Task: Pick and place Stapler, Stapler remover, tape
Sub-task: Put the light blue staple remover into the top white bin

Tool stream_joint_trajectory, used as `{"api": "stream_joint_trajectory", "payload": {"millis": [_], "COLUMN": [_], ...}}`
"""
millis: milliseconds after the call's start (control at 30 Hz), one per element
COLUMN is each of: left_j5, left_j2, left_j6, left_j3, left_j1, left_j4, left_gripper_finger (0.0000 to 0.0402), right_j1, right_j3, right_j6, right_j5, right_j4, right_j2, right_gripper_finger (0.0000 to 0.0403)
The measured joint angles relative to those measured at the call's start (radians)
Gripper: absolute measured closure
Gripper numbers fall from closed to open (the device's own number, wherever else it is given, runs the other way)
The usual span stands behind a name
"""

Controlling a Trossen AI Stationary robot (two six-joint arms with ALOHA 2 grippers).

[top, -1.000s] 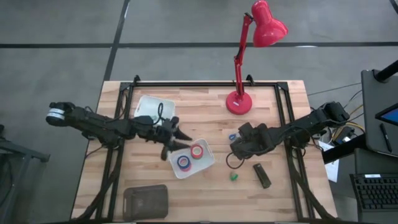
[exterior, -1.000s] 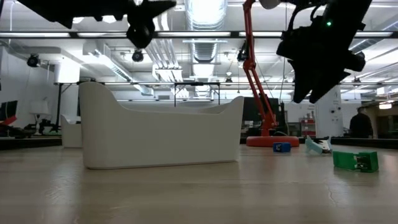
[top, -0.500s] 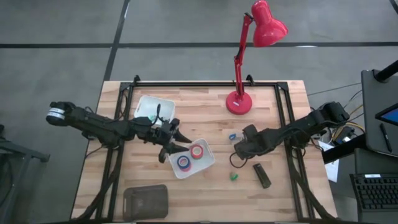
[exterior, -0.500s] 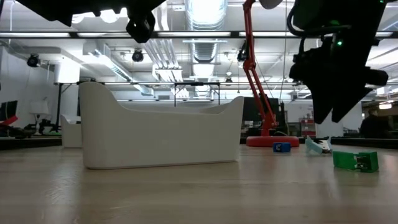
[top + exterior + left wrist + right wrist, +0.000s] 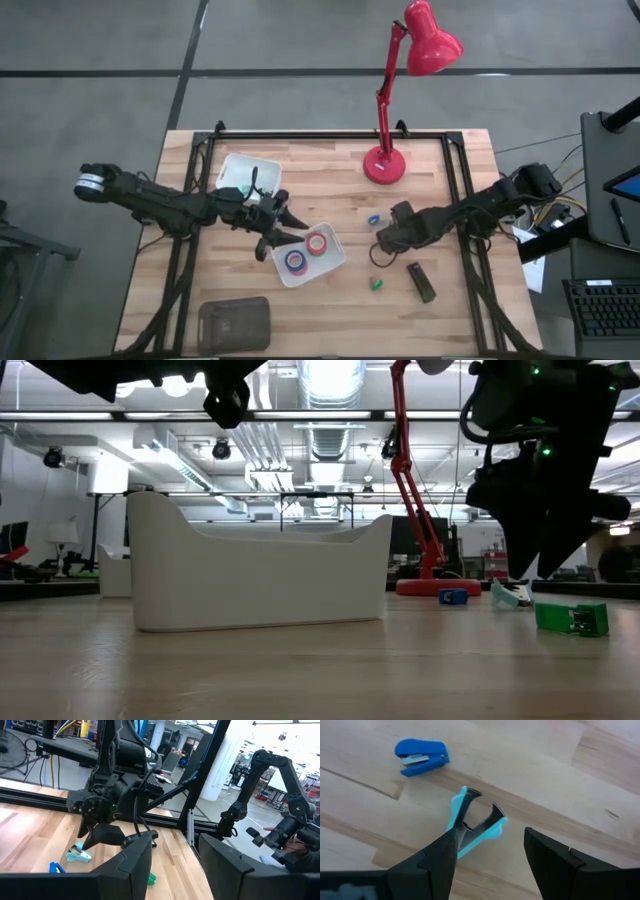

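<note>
The teal staple remover lies flat on the wood, just ahead of and between my right gripper's open fingers; in the low view the gripper hangs close above it. The black stapler lies on the table nearer the front edge, right of that gripper. A blue tape roll and a red one lie in a white tray. My left gripper is open above that tray's left rim.
A small blue stapler lies beside the remover, and a small green item near the black stapler. A red desk lamp stands at the far edge. A second white tray sits far left, a dark tray near left.
My right gripper has come down and slightly toward the near edge, closing in above the staple remover with its fingers open. The objects on the table have stayed where they were.
</note>
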Motion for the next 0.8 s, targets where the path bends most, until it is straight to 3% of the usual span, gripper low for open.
{"api": "stream_joint_trajectory", "payload": {"millis": [433,800], "left_j5": [0.0,0.0], "left_j2": [0.0,0.0], "left_j6": [0.002,0.001], "left_j3": [0.0,0.0], "left_j1": [0.0,0.0], "left_j4": [0.005,0.006], "left_gripper_finger": [0.0234,0.0234], "right_j1": [-0.009,-0.034], "right_j3": [-0.037,-0.053], "right_j6": [-0.019,-0.058], "right_j5": [-0.031,-0.034], "right_j4": [0.07,0.098], "right_j2": [0.0,0.001], "right_gripper_finger": [0.0188,0.0251]}}
